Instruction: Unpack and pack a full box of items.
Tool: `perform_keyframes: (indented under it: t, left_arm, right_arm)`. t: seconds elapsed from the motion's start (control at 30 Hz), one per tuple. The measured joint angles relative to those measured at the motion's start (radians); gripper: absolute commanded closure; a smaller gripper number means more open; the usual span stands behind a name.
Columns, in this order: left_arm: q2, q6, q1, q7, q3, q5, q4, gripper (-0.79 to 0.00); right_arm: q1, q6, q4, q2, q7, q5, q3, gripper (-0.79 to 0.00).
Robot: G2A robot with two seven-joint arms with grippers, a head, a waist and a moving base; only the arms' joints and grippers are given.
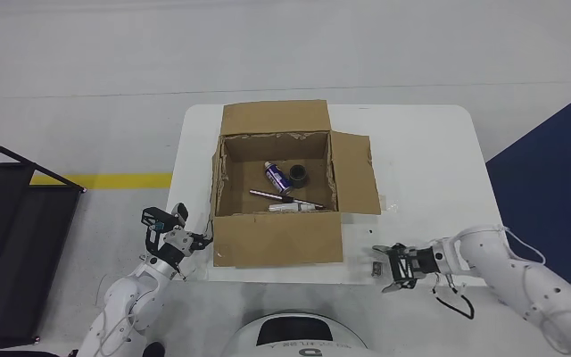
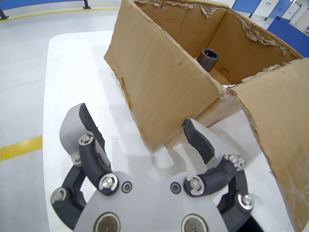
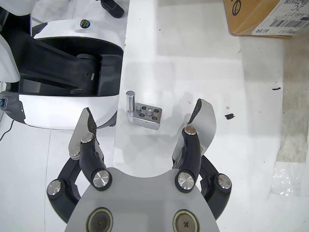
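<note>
Box (image 1: 277, 239): it is set open near the middle of the white table (image 1: 419, 152). Its far flap (image 1: 275, 116) and right flap (image 1: 353, 171) are folded outward and lie flat. The upper edges of its walls are torn and ragged.

Contents: four things are seen on the box floor. A can (image 1: 277, 175) lies with a dark cylinder (image 1: 298, 175) just beside it. A thin rod (image 1: 266, 194) lies nearer the robot. A white tube (image 1: 297, 206) is placed close against the near wall.

Left gripper (image 2: 134, 114): it is held at the near left corner of the box, outside it, and pointed at that corner. Its fingers are spread wide apart and nothing is held between them. One black pad (image 2: 199, 142) is seen just beside the cardboard; whether it touches cannot be told.

Right gripper (image 3: 143, 107): it is held low over the table's near edge, to the right of the box and well apart from it. Its fingers are spread wide apart and nothing is gripped.

Metal block (image 3: 144, 118): it lies on the table outside the box, close to the near edge, just ahead of the right gripper's spread fingers and untouched by them. Several round holes are seen in its top face, and a short pin stands upright at one end.

Table surface: a few black crumbs (image 3: 229, 116) are scattered beside the right gripper. A strip of clear tape (image 3: 287, 177) is stuck farther along.
</note>
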Motion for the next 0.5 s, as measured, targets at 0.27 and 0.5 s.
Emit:
perform_keyframes:
  t: [0.27,0.5]
  left_arm:
    - [0.0,0.0,0.0,0.0,0.0,0.0,0.0,-0.785]
    - [0.0,0.0,0.0,0.0,0.0,0.0,0.0,-0.785]
  right_arm:
    - [0.02,-0.004,-0.013,-0.024,0.096,0.046,-0.024,-0.517]
    - [0.037,-0.006,-0.002,-0.041,0.14,0.073,-0.033,-0.376]
